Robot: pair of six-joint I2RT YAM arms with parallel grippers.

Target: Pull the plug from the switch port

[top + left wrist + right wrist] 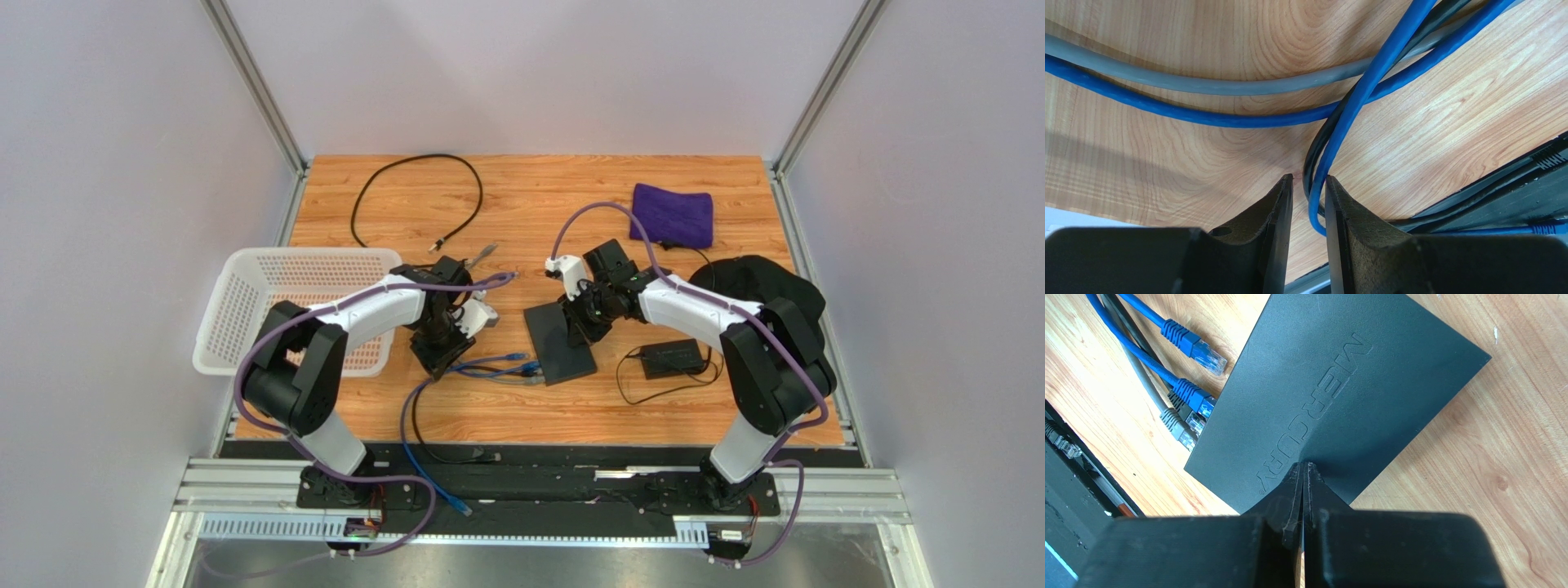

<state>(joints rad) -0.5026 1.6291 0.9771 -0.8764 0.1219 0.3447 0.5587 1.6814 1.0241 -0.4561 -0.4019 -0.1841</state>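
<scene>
Left fingers (1272, 233) stand narrowly apart just above the worktop (687, 410), straddling a blue cable (1352, 104) and a dark cable (1310, 165) beside it. Wood shows between one finger and the cables, so nothing is clamped. Right fingers (1290, 496) are pressed together and empty, their tips resting on top of the switch (1339, 386) near one edge.

A white basket (264, 294) sits at the worktop's left edge. The switch lies flat near the middle, between the two arms. A purple cloth (672, 214) lies toward the far right, and a brick (672, 358) sits just right of the switch. A grey cable (1229, 86) runs alongside the blue one.

At the switch's socket edge, one blue plug (1206, 353) lies just off it, unseated. A second blue plug (1195, 398) and a grey plug (1181, 432) meet that edge.
</scene>
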